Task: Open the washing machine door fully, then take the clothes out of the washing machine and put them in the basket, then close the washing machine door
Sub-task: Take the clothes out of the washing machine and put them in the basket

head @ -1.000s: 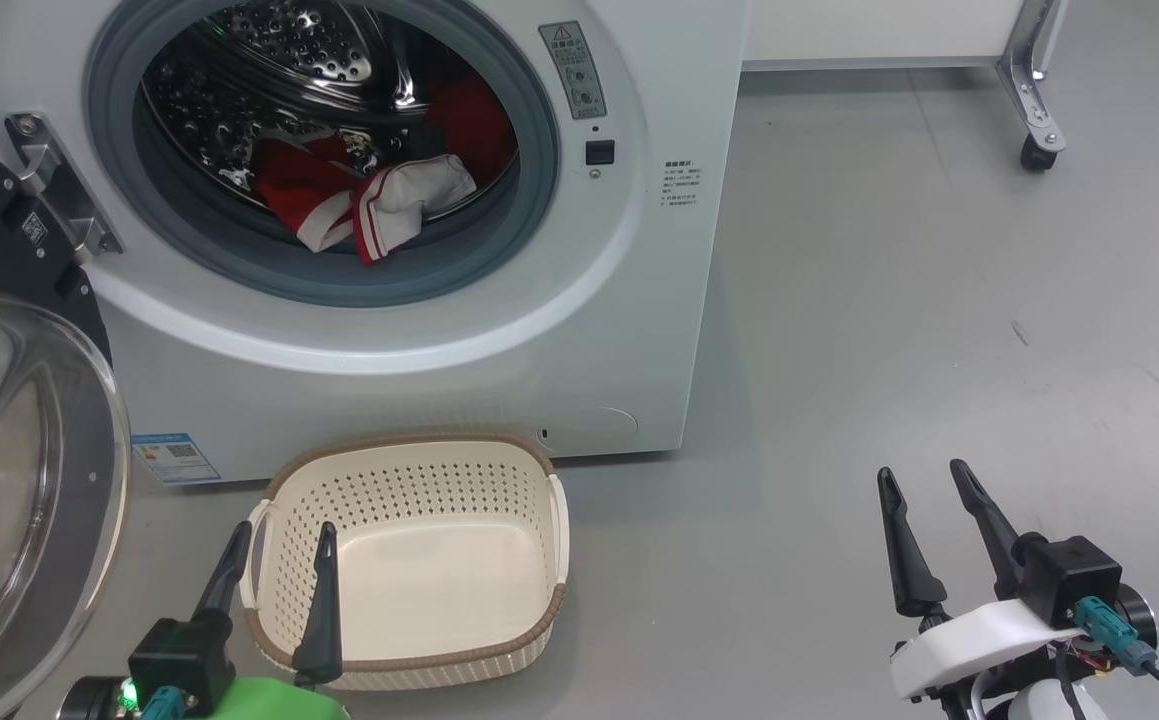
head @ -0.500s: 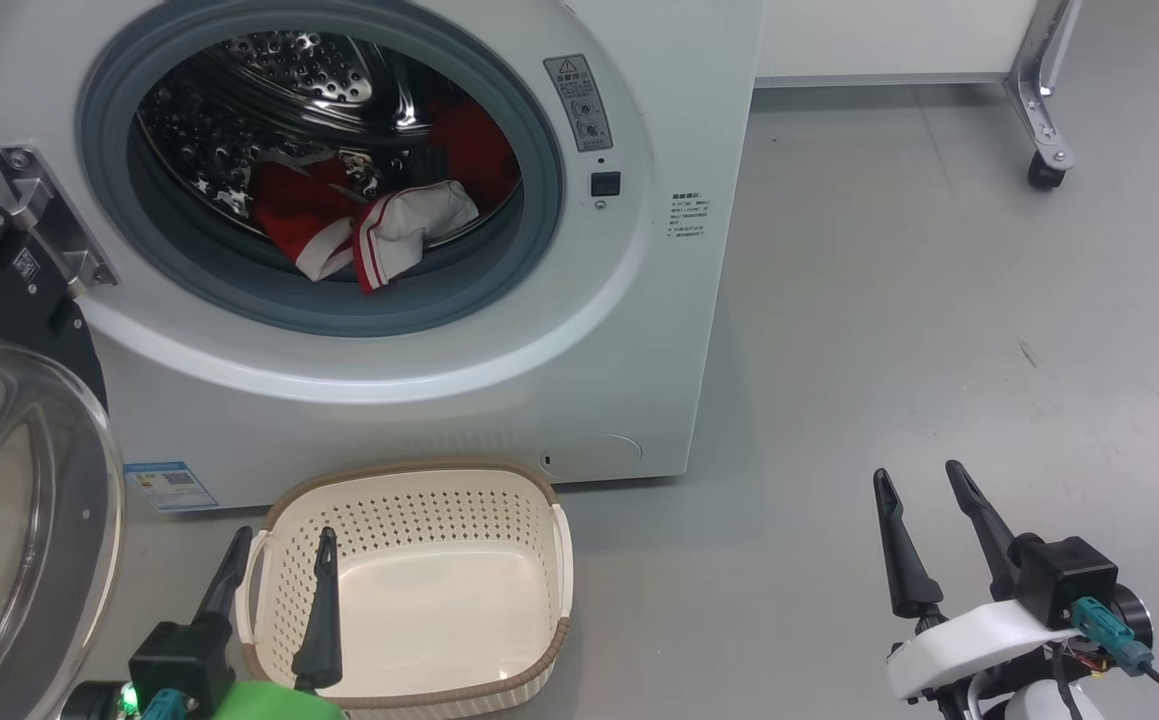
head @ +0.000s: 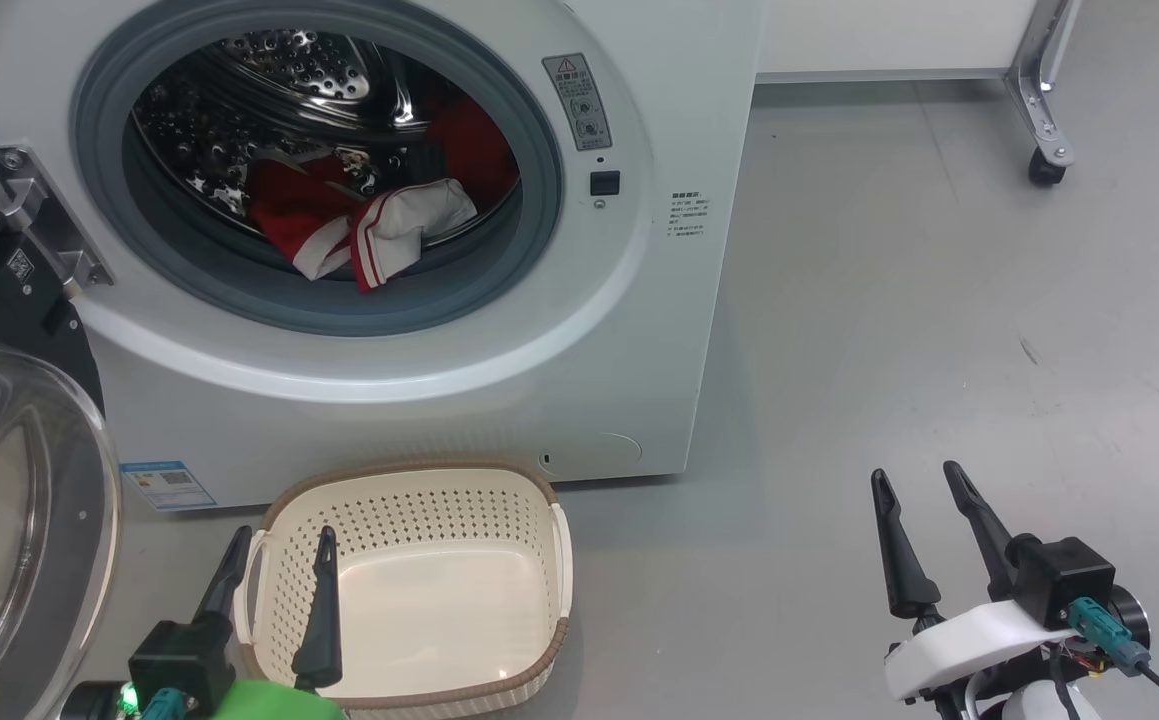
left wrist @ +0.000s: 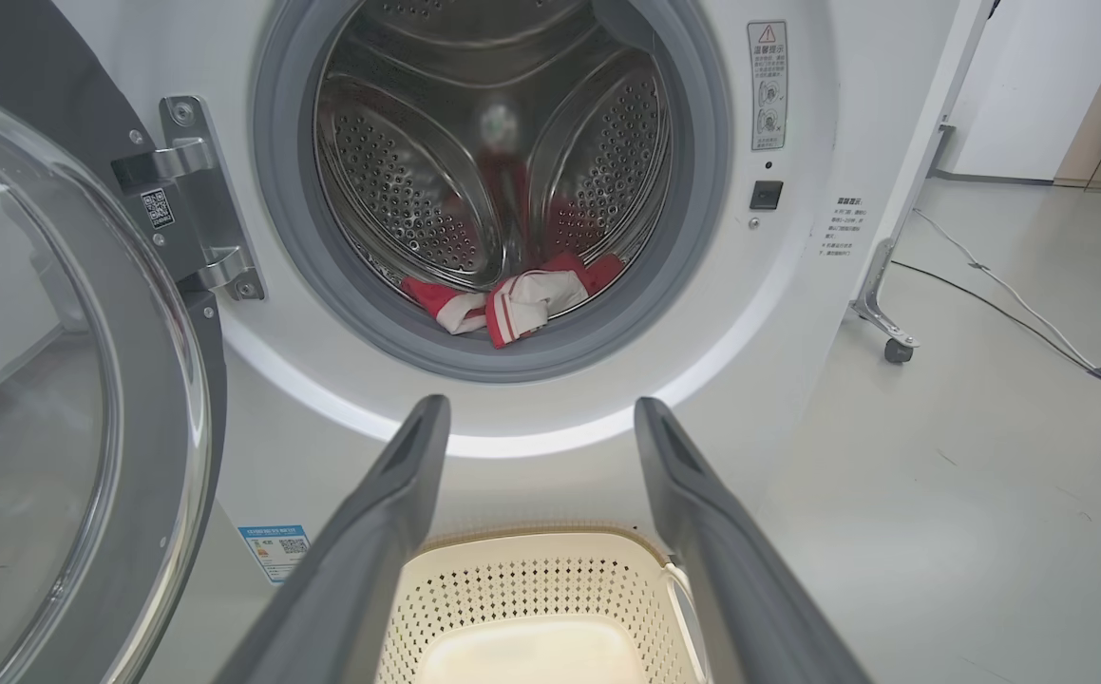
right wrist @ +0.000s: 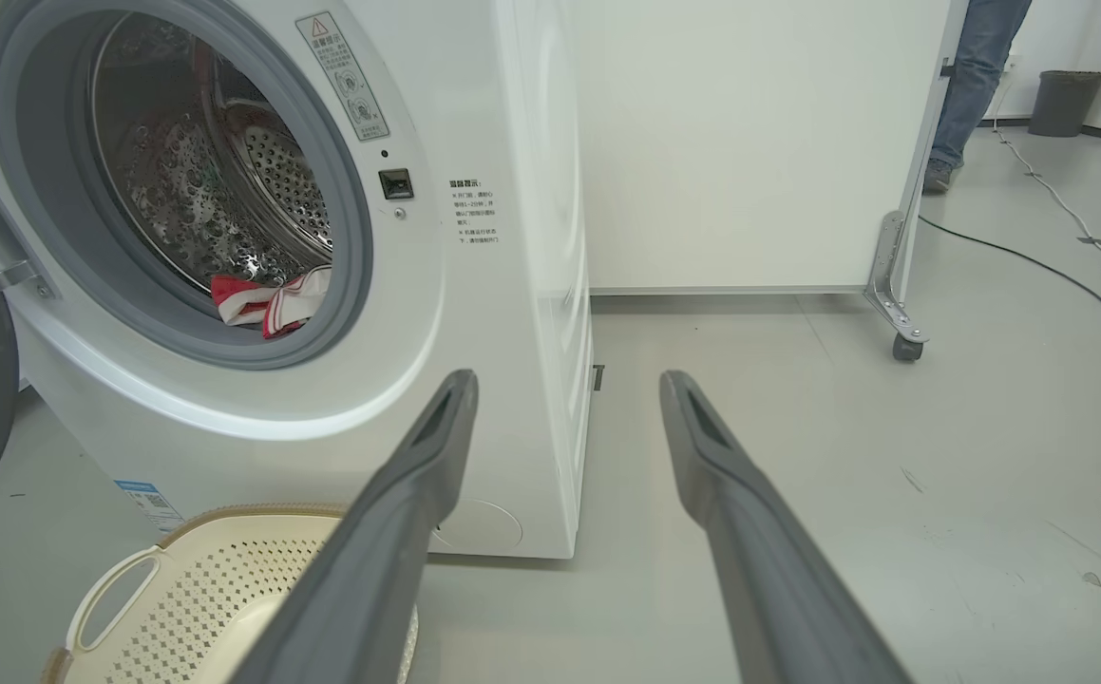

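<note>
The white washing machine point(head: 639, 330) stands with its door point(head: 29, 520) swung wide open to the left, glass bowl facing me. Red and white clothes point(head: 359, 225) lie at the front of the steel drum, also seen as clothes point(left wrist: 512, 299) and clothes point(right wrist: 265, 296). On the floor below the opening sits the cream basket point(head: 409, 470), with nothing inside. My left gripper point(head: 284, 535) hovers open over the basket's near left corner, fingers pointing toward the drum. My right gripper point(head: 914, 475) is open above bare floor, well right of the machine.
A white panel on a metal leg with a castor point(head: 1044, 165) stands behind and right of the machine. Past it are a person's leg point(right wrist: 973, 76), a grey bin point(right wrist: 1063, 100) and a floor cable point(right wrist: 1034, 261). Grey floor spreads to the right.
My body has moved a little toward the machine, so the machine and basket sit lower in the head picture than a second ago. Both grippers have moved along with me, while the door, the clothes and the basket have kept their places.
</note>
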Robot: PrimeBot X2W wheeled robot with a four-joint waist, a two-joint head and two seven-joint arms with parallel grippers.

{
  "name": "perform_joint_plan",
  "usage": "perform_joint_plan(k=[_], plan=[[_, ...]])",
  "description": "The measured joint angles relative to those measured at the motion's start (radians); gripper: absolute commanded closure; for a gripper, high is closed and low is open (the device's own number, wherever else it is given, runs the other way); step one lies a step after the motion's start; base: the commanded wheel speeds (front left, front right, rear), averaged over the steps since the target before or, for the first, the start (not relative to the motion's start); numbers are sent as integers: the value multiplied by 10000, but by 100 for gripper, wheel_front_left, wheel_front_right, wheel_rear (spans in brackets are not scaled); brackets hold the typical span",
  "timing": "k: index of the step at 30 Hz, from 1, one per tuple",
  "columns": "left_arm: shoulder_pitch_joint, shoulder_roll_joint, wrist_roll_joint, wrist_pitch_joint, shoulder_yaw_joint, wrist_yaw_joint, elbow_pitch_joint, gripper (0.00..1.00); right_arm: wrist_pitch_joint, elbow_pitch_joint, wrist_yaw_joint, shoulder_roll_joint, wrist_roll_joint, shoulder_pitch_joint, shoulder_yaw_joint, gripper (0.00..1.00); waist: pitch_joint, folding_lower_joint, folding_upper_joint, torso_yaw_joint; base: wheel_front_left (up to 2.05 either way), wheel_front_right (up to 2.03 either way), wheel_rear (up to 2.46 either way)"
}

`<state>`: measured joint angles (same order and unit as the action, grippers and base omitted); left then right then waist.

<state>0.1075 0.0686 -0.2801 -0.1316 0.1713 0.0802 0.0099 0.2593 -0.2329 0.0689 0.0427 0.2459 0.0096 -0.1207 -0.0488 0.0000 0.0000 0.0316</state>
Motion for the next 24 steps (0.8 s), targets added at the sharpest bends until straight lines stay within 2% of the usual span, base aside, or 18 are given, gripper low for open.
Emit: perform_joint_plan(k=[18,24], plan=[[-161,-2,2,125,259,21,-157,0,0,153,0,0,0,-10,-125,0,-283,0,0,62,0,0,0],[-714,-6,-4,276,370,-157,-117,0,0,349,4,0,0,-81,-238,0,-709,0,0,160,0,0,0]])
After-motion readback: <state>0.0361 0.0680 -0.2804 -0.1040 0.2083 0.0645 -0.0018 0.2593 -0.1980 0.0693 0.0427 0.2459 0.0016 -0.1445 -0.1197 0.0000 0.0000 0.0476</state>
